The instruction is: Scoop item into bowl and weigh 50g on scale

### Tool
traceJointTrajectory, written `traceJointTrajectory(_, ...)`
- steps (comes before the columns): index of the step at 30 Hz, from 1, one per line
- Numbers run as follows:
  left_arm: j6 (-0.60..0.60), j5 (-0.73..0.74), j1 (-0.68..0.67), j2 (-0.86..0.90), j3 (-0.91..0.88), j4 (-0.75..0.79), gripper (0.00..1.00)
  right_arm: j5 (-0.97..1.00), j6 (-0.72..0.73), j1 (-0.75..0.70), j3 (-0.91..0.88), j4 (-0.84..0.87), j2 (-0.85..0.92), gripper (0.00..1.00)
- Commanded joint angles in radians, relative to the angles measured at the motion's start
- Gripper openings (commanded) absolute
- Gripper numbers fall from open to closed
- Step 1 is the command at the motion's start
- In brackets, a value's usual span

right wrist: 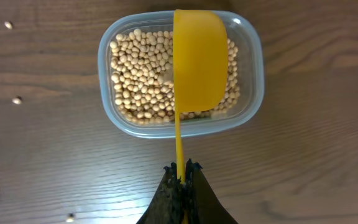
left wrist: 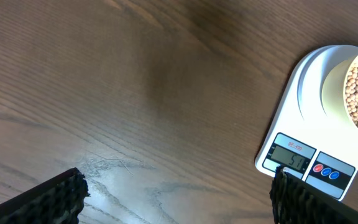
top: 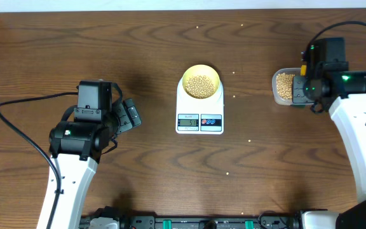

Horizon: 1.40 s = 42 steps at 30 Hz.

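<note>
- Desk (top: 107,51): the left end effector (left wrist: 176,196) hangs wide open and empty, near the scale (top: 184,107).
- The scale carries the bowl (top: 185,81) of beans (top: 201,85). Its display seems close to target, so weighing looks nearly done.
- The right end effector (right wrist: 182,180) is clamped on the scoop (right wrist: 197,62), above the clear container (right wrist: 255,93).

The tabletop (top: 138,44) is dark brown with flowing wood grain. At centre frame the scale (top: 180,102) is white, with a grey display (left wrist: 291,155), a red button (left wrist: 319,168) and a blue button (left wrist: 333,175). The bowl (top: 201,69) is pale yellow and the beans (top: 201,86) tan-beige. At the right, the scoop (right wrist: 197,59) is bright yellow and the container (right wrist: 253,81) clear. The right pincer (right wrist: 183,169) is black. The left arm (top: 72,184) and right arm (top: 361,140) are white.
</note>
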Motion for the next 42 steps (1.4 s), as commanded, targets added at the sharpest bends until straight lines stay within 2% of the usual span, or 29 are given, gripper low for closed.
traceJointTrajectory(1, -0.001, -0.017, 0.006, 0.001, 0.011, -0.002, 0.96, 0.095, -0.058, 0.029, -0.001, 0.006, 0.008, 0.01)
traceJointTrajectory(6, -0.001, -0.017, 0.006, 0.001, 0.011, -0.002, 0.96, 0.076, -0.02, 0.033, -0.001, 0.024, 0.021, 0.01)
traceJointTrajectory(8, -0.001, -0.017, 0.006, 0.001, 0.011, -0.002, 0.96, -0.023, 0.039, 0.031, -0.001, 0.078, 0.021, 0.01)
traceJointTrajectory(11, -0.001, -0.017, 0.006, 0.001, 0.011, -0.002, 0.96, -0.196, 0.042, 0.027, -0.001, 0.15, 0.023, 0.01)
traceJointTrajectory(14, -0.001, -0.017, 0.006, 0.001, 0.011, -0.002, 0.96, -0.285, 0.118, 0.027, -0.001, 0.22, 0.023, 0.01)
traceJointTrajectory(19, -0.001, -0.017, 0.006, 0.001, 0.011, -0.002, 0.96, -0.543, 0.117, 0.029, -0.001, 0.414, 0.024, 0.01)
traceJointTrajectory(25, -0.001, -0.017, 0.006, 0.001, 0.011, -0.002, 0.96, -0.597, 0.093, 0.035, -0.001, 0.656, 0.05, 0.01)
traceJointTrajectory(30, -0.001, -0.017, 0.006, 0.001, 0.011, -0.002, 0.96, -0.726, 0.122, 0.035, 0.006, 0.81, 0.119, 0.01)
traceJointTrajectory(34, -0.002, -0.017, 0.006, 0.001, 0.011, -0.002, 0.96, -0.87, 0.128, 0.039, 0.033, 0.815, 0.19, 0.01)
traceJointTrajectory(37, -0.001, -0.017, 0.006, 0.001, 0.011, -0.002, 0.96, -0.907, 0.122, 0.058, 0.048, 0.778, 0.225, 0.01)
traceJointTrajectory(42, -0.001, -0.017, 0.006, 0.001, 0.011, -0.002, 0.96, -0.902, -0.007, 0.115, 0.056, 0.679, 0.242, 0.01)
